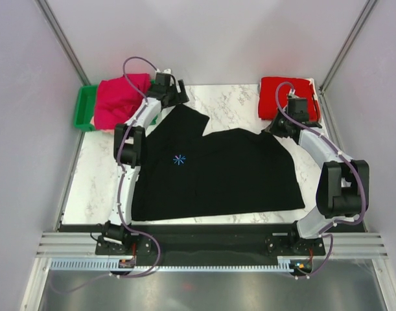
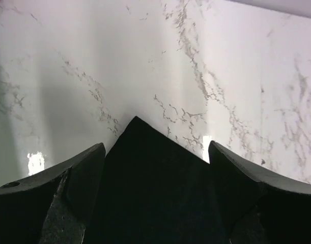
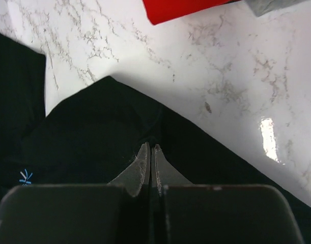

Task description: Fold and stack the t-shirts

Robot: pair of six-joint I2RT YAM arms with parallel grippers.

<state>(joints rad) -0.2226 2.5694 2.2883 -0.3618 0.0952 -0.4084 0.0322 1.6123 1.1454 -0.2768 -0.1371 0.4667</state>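
**One tee folded, black tee barely begun**

The black tee (image 1: 217,175) is lying spread, unfolded; its far-left corner is being straddled by the left gripper (image 2: 156,148), jaws apart; its far-right edge is being clamped by the right gripper (image 3: 150,148); beyond it a red tee (image 1: 285,96) is sitting folded, a magenta tee (image 1: 120,97) bunched.

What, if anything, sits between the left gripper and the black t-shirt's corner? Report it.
Nothing visible does. The left gripper is open, and a corner of the black t-shirt lies between its fingers.
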